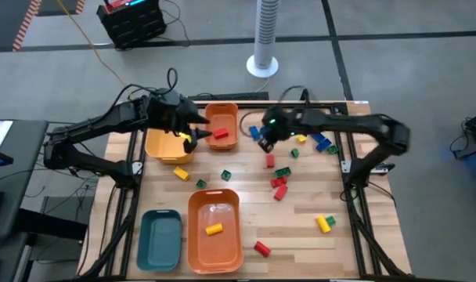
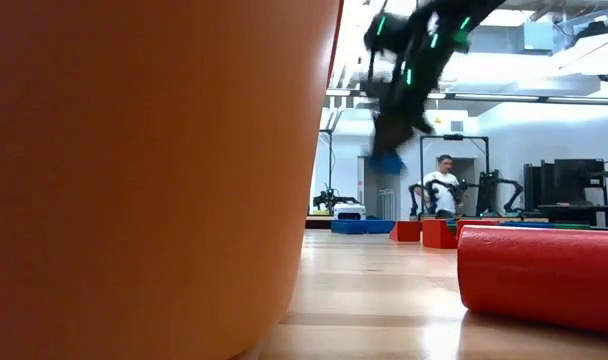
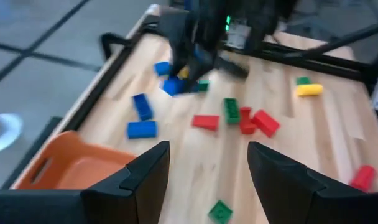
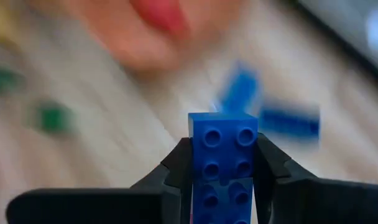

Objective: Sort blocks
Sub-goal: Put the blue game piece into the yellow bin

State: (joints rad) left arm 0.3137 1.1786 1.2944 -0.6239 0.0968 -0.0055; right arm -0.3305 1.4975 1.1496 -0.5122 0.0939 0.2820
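My right gripper [image 4: 223,152] is shut on a blue block [image 4: 223,134] and hangs above the far middle of the table [image 1: 265,142]; the low view shows the block [image 2: 387,160] in the air. My left gripper [image 3: 207,180] stands open with nothing between its fingers, above the far bins [image 1: 192,129]. Loose red, green, blue and yellow blocks lie flat on the wooden table, among them a red one [image 1: 270,160], a green one [image 1: 283,171] and a blue one [image 1: 324,142]. My right gripper pinches the blue block by its two long sides [image 4: 195,146] between its two fingers. The block lies along the fingers, studs toward the wrist camera, one end [image 4: 223,121] sticking out past the fingertips. The fingers slant downward. The block is lifted clear of the table.
A far orange bin [image 1: 222,117] holds a red block [image 1: 220,134], beside a yellow bin [image 1: 164,149]. A near orange bin [image 1: 214,251] holds a yellow block [image 1: 213,229], next to a teal bin [image 1: 160,239]. A person stands in the room beyond the table [image 2: 444,180].
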